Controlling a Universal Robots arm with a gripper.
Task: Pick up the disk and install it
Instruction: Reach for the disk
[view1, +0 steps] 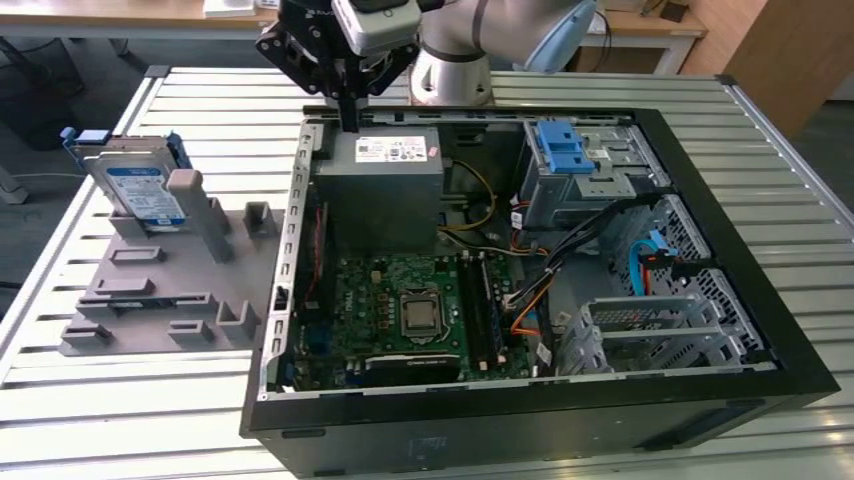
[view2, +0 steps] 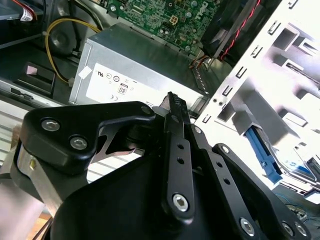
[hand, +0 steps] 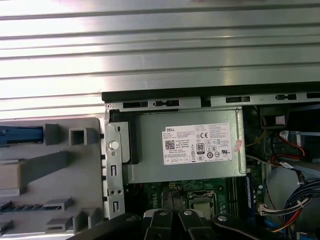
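Observation:
The disk (view1: 144, 192) stands upright in a slot at the back of a grey fixture (view1: 160, 290), on the exterior view's left. It is a silver drive with a white-and-blue label in a blue carrier. The second wrist view shows that blue carrier (view2: 262, 150) beside the fixture's posts. My gripper (view1: 350, 115) hangs over the back rim of the open computer case (view1: 534, 400), just above the power-supply box, to the right of the disk and apart from it. Its black fingers (view2: 172, 107) are shut together with nothing between them.
Inside the case lie the grey power-supply box (view1: 387, 190) with a white sticker, the green motherboard (view1: 400, 310), cables, a blue latch (view1: 567, 150) on a metal bay and a silver drive cage (view1: 667, 320). Everything rests on a slatted metal table (view1: 80, 400).

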